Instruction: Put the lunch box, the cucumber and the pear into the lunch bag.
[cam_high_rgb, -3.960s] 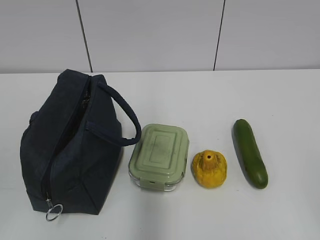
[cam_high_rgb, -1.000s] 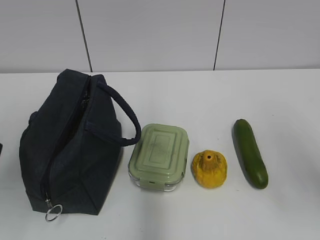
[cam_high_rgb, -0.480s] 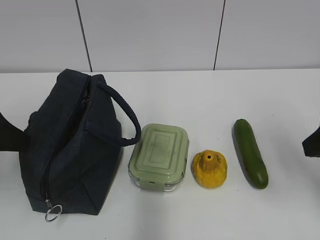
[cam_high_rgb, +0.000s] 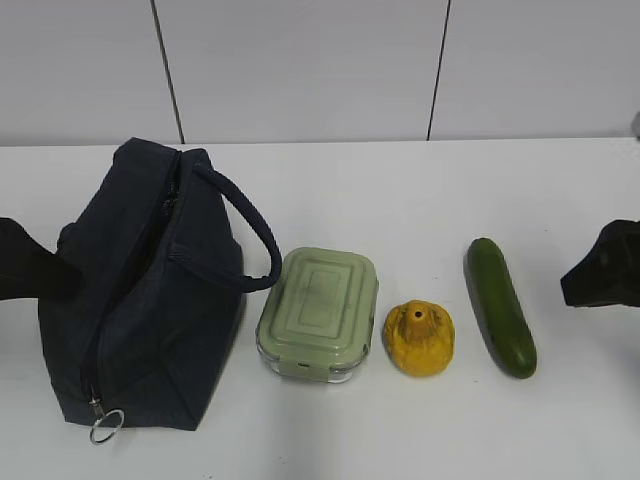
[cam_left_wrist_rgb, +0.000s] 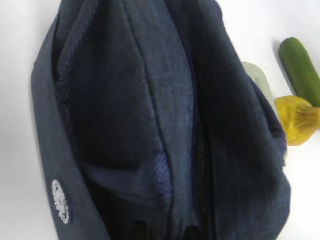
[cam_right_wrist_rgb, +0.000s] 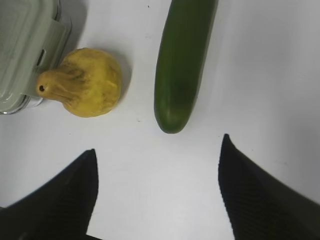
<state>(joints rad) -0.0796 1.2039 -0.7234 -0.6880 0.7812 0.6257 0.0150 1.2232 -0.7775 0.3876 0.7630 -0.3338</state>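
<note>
Approach step: nothing is packed yet; the right end effector, spread wide and empty, is poised near the long dark green cucumber, which must be straddled next (left end effector is nearly closed)

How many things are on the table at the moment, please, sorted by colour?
Dark navy: 1, the lunch bag
Pale green: 1, the lunch box
Dark green: 1, the cucumber
Yellow: 1, the pear
Total: 4
</note>
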